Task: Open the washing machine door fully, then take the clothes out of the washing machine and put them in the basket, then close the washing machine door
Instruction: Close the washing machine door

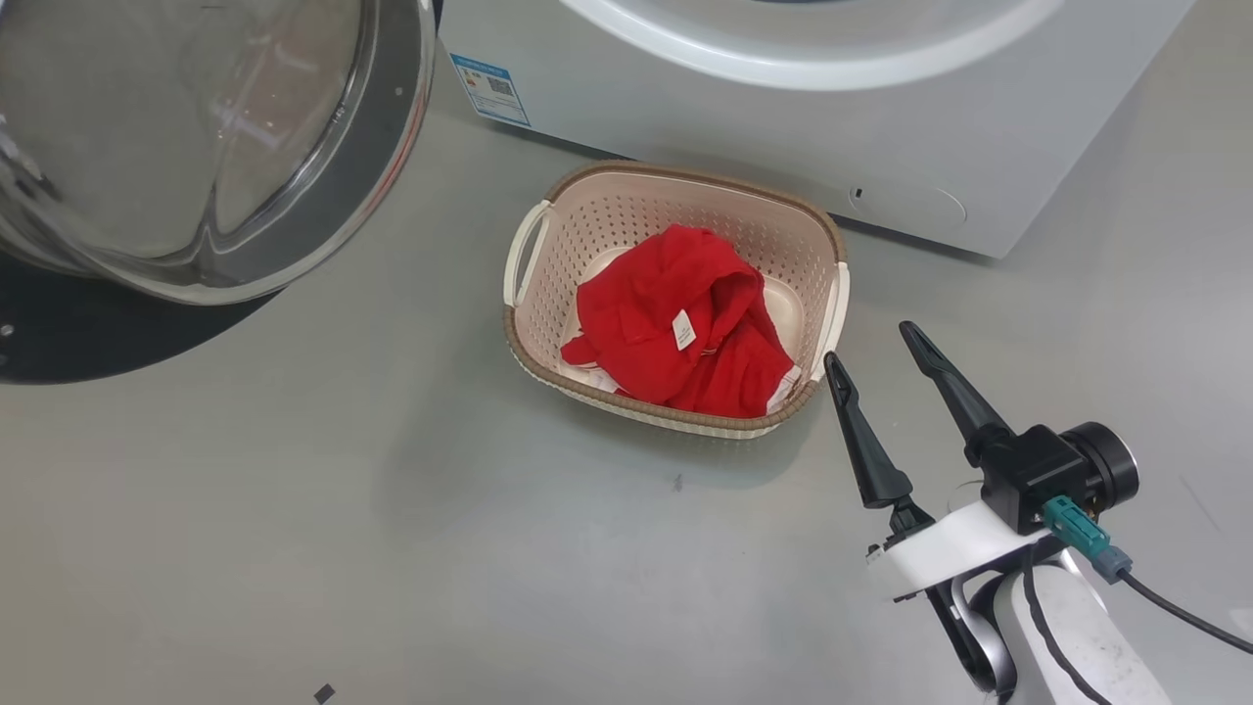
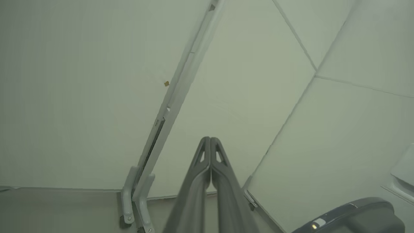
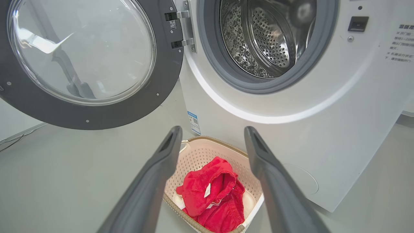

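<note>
The clothes (image 1: 685,323) lie heaped inside the basket (image 1: 626,211); the right gripper (image 1: 870,345) hovers just beside the basket's right handle, its 2 fingers spread and empty (tips toward the washing machine (image 1: 783,127) behind the basket). The left gripper (image 2: 210,139) is pressed together, holding nothing

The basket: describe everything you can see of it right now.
The small cream plastic basket is rounded-rectangular, with perforated walls, a brown woven-look rim and a pale handle at each end. It stands upright on the grey floor, close before the white front-loading washing machine; whether they touch is unclear. Bright red clothes with a white label tag lie crumpled inside, covering most of its bottom. The robot's open right hand hangs near its right handle, seemingly clear of it.
</note>
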You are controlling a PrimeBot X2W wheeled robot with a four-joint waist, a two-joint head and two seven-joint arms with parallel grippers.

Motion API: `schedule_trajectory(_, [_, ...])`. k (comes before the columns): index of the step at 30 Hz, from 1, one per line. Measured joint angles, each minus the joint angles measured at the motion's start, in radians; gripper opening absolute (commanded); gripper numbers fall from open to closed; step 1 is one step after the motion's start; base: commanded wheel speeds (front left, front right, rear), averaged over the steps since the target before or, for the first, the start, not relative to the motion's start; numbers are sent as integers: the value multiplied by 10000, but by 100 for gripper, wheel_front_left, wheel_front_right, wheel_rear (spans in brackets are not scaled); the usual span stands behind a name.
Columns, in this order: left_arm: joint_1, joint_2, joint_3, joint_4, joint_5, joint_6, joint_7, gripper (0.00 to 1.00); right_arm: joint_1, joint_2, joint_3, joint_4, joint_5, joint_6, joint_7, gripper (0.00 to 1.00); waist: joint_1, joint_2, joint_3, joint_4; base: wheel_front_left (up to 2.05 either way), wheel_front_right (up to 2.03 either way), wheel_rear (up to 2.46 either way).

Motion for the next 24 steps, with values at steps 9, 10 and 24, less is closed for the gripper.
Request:
schedule_trajectory(9, [-1431,-38,1369,2702,-2207,1672,1973,0,-84,12,35,100,0,2,-2,100,0,0,138,-527,0,0,0])
schedule_trajectory(10, [-1635,-27,1509,2876,-2328,1756,2080,0,-91,12,38,102,0,2,-2,100,0,0,141,-574,0,0,0])
schedule_trajectory(24, [-3190,242,2061,5141,-3020,1916,3488,0,-234,50,44,176,0,-2,-19,100,0,0,132,-907,0,0,0])
